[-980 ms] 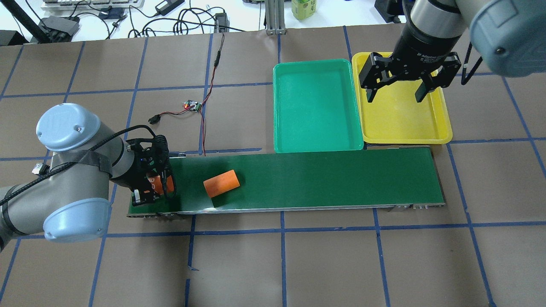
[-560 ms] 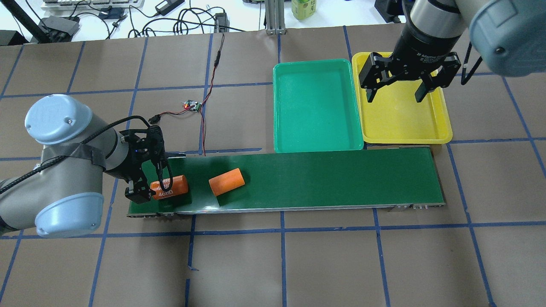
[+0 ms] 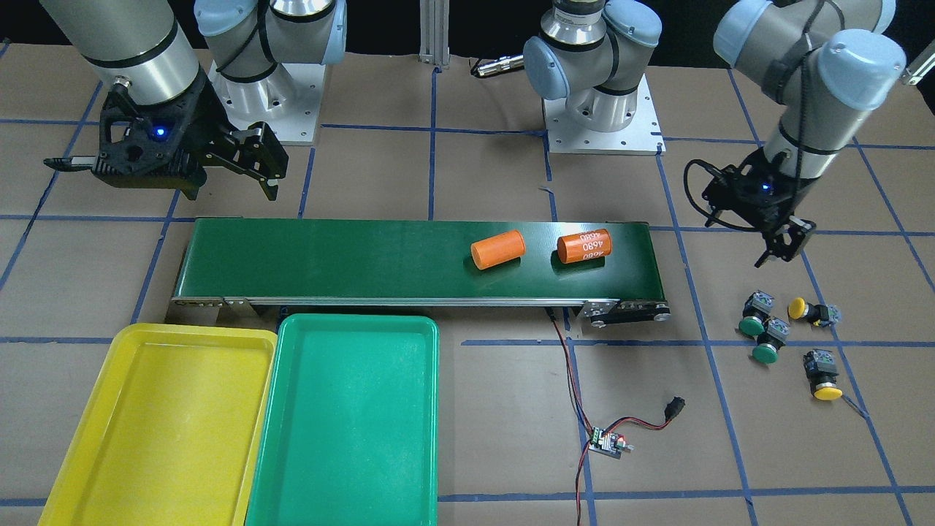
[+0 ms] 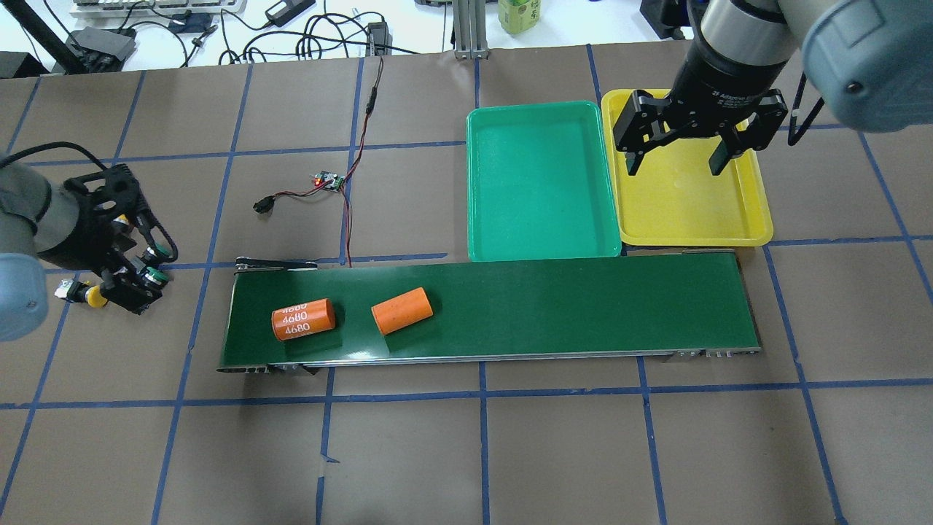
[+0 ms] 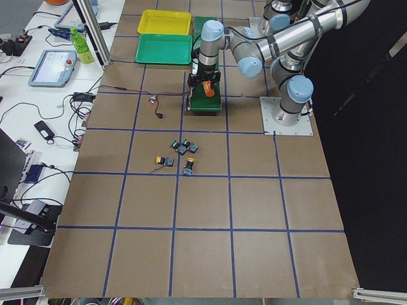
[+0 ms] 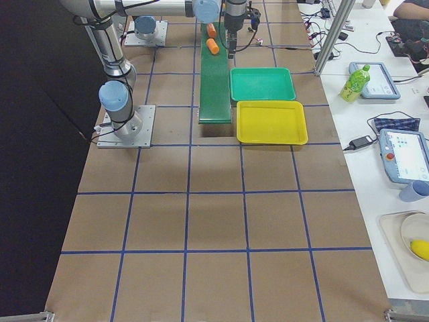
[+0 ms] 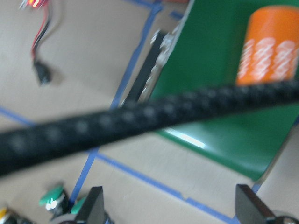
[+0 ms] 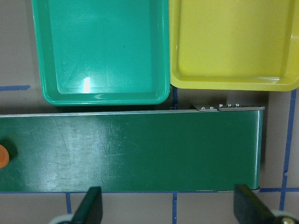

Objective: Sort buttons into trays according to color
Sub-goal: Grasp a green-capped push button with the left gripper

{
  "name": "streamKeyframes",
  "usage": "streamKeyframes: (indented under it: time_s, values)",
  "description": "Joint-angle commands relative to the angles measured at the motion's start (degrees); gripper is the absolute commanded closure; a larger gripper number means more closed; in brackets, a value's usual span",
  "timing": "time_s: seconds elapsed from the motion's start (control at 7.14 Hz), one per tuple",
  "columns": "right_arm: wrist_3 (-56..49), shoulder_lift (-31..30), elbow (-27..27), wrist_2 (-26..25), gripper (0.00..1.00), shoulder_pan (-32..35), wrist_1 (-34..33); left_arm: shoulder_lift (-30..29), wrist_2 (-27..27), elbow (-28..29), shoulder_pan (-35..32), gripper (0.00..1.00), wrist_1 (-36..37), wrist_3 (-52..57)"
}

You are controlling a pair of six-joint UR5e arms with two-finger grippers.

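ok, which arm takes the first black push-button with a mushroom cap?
Left. The open left gripper hovers close to the four black mushroom-cap push-buttons on the table; the open right gripper hangs high over the dark-green conveyor belt, towards its other end.

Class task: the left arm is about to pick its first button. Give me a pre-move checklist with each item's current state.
1. Left gripper, fingers apart: ok.
2. All four buttons free on the table: ok.
3. Left gripper centred over one button: cannot tell.
4. Green tray and yellow tray empty: ok.
5. Right gripper open: ok.
6. Belt clear: not ok, two orange cylinders lie on it.
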Motion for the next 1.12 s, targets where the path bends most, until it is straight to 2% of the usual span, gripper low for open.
streamKeyframes:
  time_s: [0.0,0.28,0.42,0.7,0.98]
  values:
    - [0.00,0.03,0.00,0.00,0.00,-0.01,0.02,-9.98,-0.03,4.39,6.83,0.00,3.12,-3.19]
    - [0.00,0.03,0.00,0.00,0.00,-0.10,0.02,-19.39,-0.21,8.97,7.02,0.00,4.64,-11.59]
    - [0.00,0.03,0.00,0.00,0.00,-0.10,0.02,-21.35,-0.03,8.03,7.02,0.00,4.82,-19.05]
    - [0.00,-0.32,-0.09,-0.09,0.00,-0.01,-0.33,-23.38,0.41,5.93,7.02,0.00,6.93,-20.36]
    - [0.00,-0.41,0.00,-0.61,0.00,0.17,-6.37,-23.65,1.19,2.85,7.02,0.00,14.01,-22.02]
